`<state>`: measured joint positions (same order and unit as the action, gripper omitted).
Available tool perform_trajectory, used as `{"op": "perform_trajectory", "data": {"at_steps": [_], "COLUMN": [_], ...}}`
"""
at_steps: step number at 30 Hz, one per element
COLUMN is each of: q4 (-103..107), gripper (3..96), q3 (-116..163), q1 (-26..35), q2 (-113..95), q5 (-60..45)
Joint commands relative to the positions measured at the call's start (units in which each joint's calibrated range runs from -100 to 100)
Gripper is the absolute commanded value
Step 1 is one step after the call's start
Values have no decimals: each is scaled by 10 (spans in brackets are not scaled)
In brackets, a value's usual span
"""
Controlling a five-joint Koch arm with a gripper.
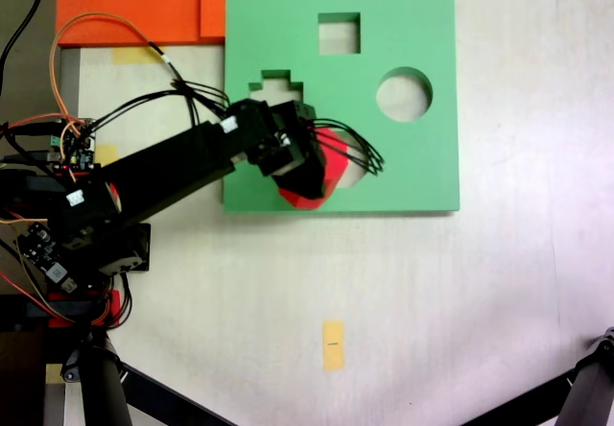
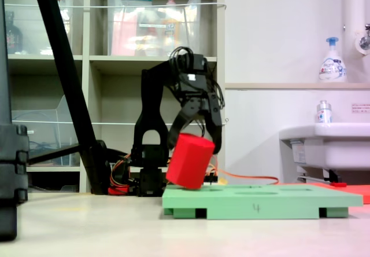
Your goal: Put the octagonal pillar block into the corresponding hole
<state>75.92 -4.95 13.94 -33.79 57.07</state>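
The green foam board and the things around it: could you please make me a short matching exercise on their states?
Things:
1. octagonal pillar block
2. round cutout
3. gripper
4. orange sheet

States:
A. flat beside the green foam board
B. empty
C. tilted, lower corner on the board
D. shut on the block

Pairs: 1-C, 2-B, 3-D, 4-A

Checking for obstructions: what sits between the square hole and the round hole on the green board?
Nothing: only bare green board between the square hole and the round hole, in the first exterior view.
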Motion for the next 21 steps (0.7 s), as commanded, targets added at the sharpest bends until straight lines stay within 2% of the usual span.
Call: {"op": "perform_trajectory", "data": {"at_steps": [1, 7, 21], "q4": [-111, -262, -370], "gripper": [396, 399, 399], "q3": [30, 123, 129], "q1": [-4, -4, 13], "q2": [-55, -91, -87], "q5": [-4, -9, -23]}}
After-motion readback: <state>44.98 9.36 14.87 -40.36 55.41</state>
